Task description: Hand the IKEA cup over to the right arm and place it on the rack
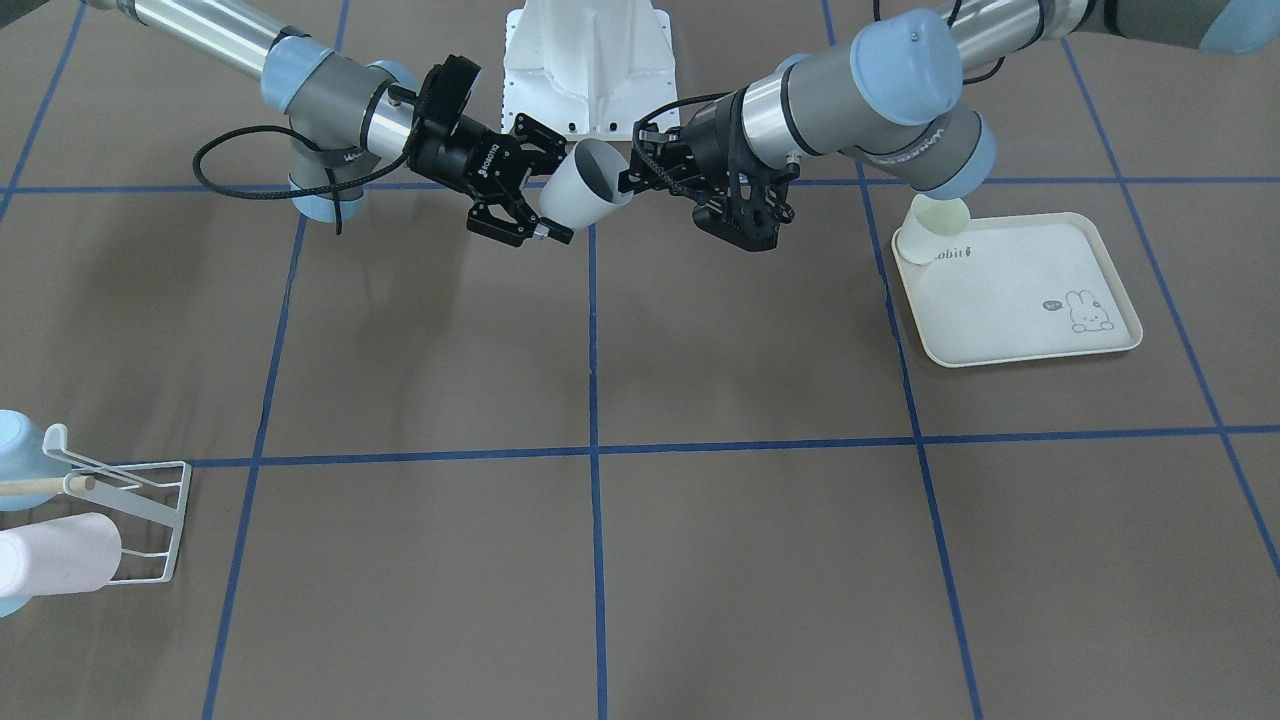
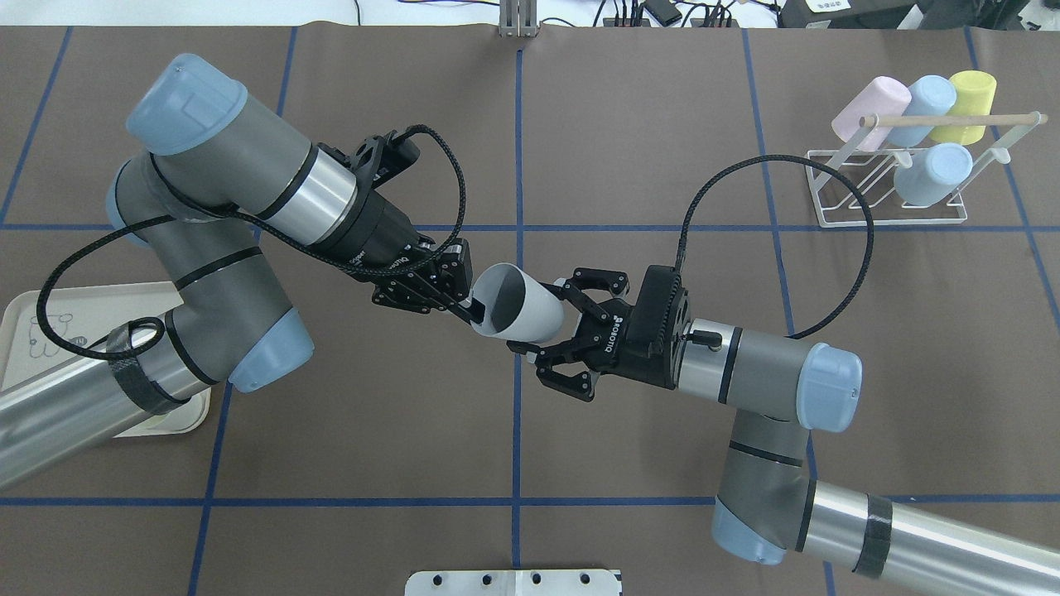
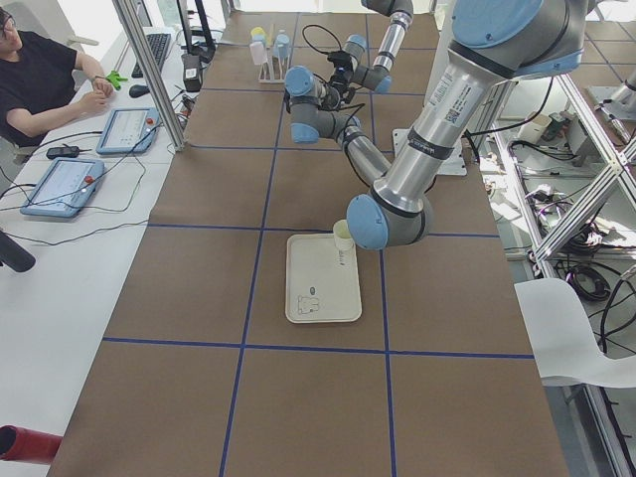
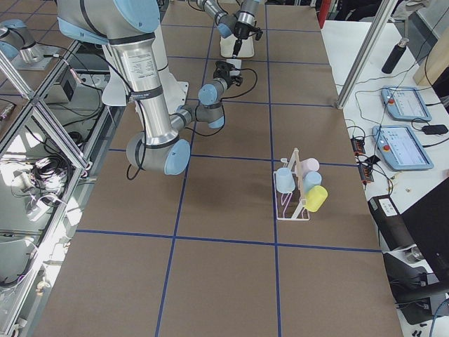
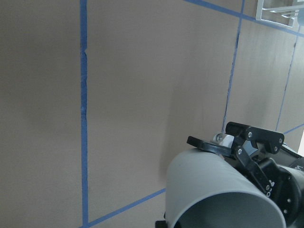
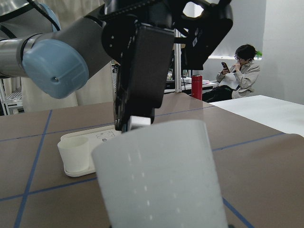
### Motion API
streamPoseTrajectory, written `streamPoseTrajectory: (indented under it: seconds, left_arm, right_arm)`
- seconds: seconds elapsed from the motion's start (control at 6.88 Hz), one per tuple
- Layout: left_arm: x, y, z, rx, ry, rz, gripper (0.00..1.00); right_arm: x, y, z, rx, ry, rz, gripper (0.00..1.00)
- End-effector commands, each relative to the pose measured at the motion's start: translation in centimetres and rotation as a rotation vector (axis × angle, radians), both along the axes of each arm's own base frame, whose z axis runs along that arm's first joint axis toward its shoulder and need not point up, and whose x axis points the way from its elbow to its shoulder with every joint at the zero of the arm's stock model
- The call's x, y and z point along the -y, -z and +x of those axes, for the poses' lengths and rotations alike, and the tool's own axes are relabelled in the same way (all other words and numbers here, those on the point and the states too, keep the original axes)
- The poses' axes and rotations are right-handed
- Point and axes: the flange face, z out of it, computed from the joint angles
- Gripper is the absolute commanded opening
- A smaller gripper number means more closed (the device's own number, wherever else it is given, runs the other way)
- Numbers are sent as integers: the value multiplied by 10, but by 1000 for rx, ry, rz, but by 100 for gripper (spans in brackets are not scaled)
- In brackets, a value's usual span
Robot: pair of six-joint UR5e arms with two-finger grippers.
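The IKEA cup (image 2: 522, 313), pale grey-white, hangs on its side above the middle of the table. My left gripper (image 2: 472, 305) is shut on its rim, one finger inside the mouth. My right gripper (image 2: 546, 319) is open, with its fingers straddling the cup's base end and a small gap on each side. The front-facing view shows the same cup (image 1: 585, 190) between the left gripper (image 1: 640, 175) and the right gripper (image 1: 563, 193). It fills the lower middle of the right wrist view as the cup (image 6: 156, 175). The rack (image 2: 890, 211), white wire with a wooden rod (image 2: 952, 120), stands at the far right.
Several pastel cups hang on the rack (image 1: 150, 500). A cream rabbit-print tray (image 1: 1010, 290) on my left side holds a cream cup (image 1: 935, 230). The white robot base (image 1: 590, 70) sits behind the grippers. A person (image 3: 45, 79) sits at a side desk.
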Motion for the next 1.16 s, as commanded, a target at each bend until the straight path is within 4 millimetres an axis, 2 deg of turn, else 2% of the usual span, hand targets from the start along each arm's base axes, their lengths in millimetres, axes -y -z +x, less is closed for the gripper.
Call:
streamPoseTrajectory:
  seconds: [0.0, 0.15, 0.29, 0.44, 0.58, 0.73, 0.87, 1.02]
  left_arm:
    - [1, 0, 0, 1, 1, 0, 16]
    - [2, 1, -3, -5, 5, 10, 91]
    - [4, 4, -10, -16, 15, 19, 100]
    - [10, 4, -17, -18, 30, 20, 100]
    - [22, 2, -32, -12, 51, 14, 100]
    - [40, -3, -50, 2, 103, 3, 100]
    - [47, -16, -58, 19, 132, -9, 100]
    - [58, -42, -73, 56, 172, -42, 100]
  right_arm:
    - [0, 0, 0, 0, 1, 0, 44]
    - [-1, -1, 0, -2, 2, 0, 44]
    - [-1, -2, 0, -4, 2, -1, 44]
    - [0, -4, 0, -11, -1, -4, 44]
    - [7, -6, 4, -31, -16, 4, 38]
    - [18, -24, 10, -109, -51, 7, 27]
    - [35, -37, 13, -222, -86, 8, 17]
    - [48, -46, 13, -327, -122, 28, 8]
